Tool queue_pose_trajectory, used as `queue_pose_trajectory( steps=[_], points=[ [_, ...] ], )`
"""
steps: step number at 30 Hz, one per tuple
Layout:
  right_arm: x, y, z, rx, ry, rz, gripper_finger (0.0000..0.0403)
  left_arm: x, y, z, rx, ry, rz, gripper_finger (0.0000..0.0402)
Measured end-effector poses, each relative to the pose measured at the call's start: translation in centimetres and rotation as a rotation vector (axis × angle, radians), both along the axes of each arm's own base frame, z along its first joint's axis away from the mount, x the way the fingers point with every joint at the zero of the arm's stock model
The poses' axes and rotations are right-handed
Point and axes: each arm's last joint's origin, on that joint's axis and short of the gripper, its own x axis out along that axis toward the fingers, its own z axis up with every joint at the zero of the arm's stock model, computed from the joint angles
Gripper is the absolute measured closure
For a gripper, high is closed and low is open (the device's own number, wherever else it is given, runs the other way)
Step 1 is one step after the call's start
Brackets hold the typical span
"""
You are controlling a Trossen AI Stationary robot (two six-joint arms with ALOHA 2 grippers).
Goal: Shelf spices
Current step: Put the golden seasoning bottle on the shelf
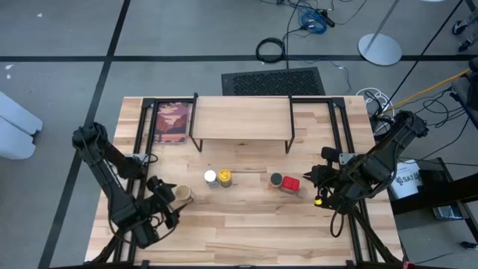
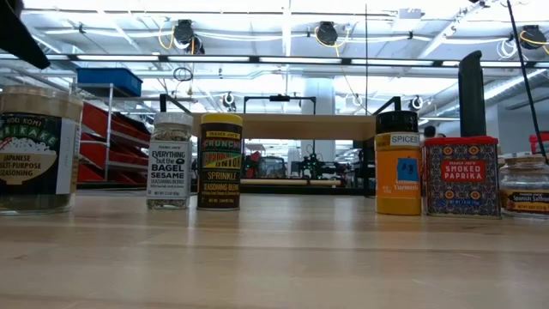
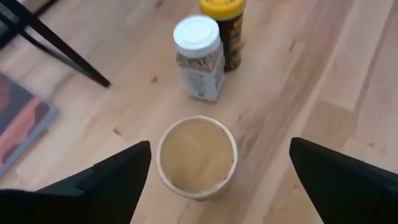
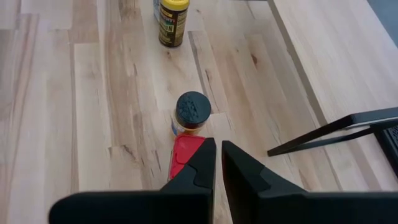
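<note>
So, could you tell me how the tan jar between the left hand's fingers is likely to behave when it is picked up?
The tan jar looks wide and squat, so it probably will not tip easily. Its round, smooth-looking wall may slip or turn between the left hand, whose fingers stand open on either side. The clear body seen in the low view suggests glass or hard plastic, likely stiff, perhaps fragile.

High view straight down, low view level at tabletop, wrist views close, all sharing yellow-lidded jar (image 1: 225,177).

Grey floor (image 1: 60,45) with dark tape lines surrounds the light-wood bench (image 1: 246,232). Black cables (image 1: 270,49) and a round stand base (image 1: 379,49) lie beyond it. Ceiling light strips (image 2: 283,10) run overhead; red storage racks (image 2: 107,129) stand behind.
</note>
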Motion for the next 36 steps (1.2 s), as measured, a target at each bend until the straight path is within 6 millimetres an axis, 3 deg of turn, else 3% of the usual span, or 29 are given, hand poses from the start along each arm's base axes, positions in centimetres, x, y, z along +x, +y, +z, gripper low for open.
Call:
queue_pose_trajectory(
  steps=[10,26,36],
  points=[
    [0.0,0.0,0.0,0.001,-0.002,0.002,0.0387,-1.1,0.6,-3.2,0.012,-0.056,0.033,0.0008],
    [0.1,0.1,0.0,-0.002,-0.005,0.009,0.0387,-1.6,1.5,-5.8,0.01,-0.071,0.048,0.0009],
    [0.1,0.1,0.1,-0.005,-0.01,0.011,0.0387,-1.5,1.4,-5.9,0.018,-0.09,0.027,0.0067]
  ],
)
